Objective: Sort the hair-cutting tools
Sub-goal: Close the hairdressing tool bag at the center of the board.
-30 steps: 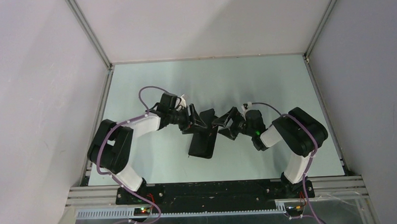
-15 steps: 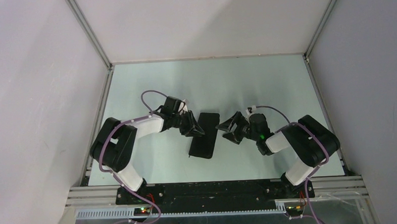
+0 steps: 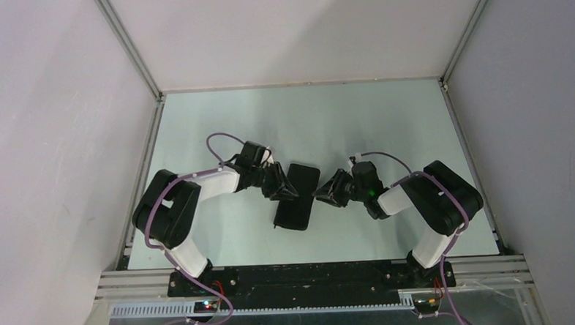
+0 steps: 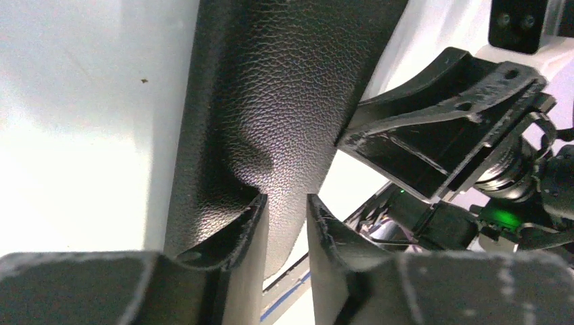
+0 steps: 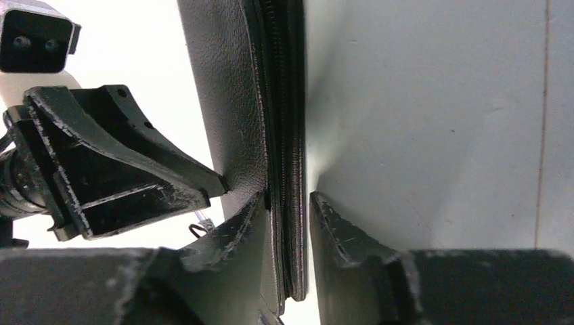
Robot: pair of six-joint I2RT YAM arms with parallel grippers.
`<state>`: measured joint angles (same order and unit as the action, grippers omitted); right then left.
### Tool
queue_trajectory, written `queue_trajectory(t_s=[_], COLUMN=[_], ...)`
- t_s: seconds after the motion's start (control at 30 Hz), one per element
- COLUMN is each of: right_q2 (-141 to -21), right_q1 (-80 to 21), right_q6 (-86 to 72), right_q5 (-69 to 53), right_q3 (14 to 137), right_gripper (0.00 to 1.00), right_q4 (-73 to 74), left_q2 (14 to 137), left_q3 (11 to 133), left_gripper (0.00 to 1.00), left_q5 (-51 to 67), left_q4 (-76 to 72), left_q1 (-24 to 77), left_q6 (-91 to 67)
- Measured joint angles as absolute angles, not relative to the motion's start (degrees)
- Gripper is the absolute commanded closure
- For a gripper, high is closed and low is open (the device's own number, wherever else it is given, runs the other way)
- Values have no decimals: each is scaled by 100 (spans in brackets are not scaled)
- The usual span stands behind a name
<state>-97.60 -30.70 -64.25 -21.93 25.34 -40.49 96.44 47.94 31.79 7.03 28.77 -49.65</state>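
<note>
At right wrist, right pincer (image 5: pixel 288 198) pinching case (image 5: pixel 223 101) zipper edge

From overhead, the left gripper (image 3: pixel 281 190) and right gripper (image 3: pixel 324 193) were too small for me to read their jaws, and they covered parts of both long edges of the black case (image 3: pixel 295 212). Both wrist cameras cropped the case at the frame edges. Its inside was closed off from me, and I couldn't tell whether the right gripper's outer finger (image 5: pixel 338 237) actually touched the zip edge.
</note>
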Motion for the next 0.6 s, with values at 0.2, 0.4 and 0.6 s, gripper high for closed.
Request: queue_trajectory(t_s=[0.2, 0.4, 0.6], right_q2=[-9828, -9826, -9826], right_q1=[-3033, -2961, -2950], right_q6=[-6307, -6023, -5673], right_q5=[-2305, -2473, -2613], right_q3=[2668, 2845, 3114], right_gripper=[79, 80, 80], right_q4=[-3918, -3579, -3096], left_q2=[9406, 8720, 8947], left_q3=[4794, 4849, 5105], left_gripper=[49, 33, 34], left_q5=[3142, 2947, 2561], left_q4=[888, 1437, 2075], left_q1=[2873, 2567, 2147], left_q6=[-5000, -4624, -3835])
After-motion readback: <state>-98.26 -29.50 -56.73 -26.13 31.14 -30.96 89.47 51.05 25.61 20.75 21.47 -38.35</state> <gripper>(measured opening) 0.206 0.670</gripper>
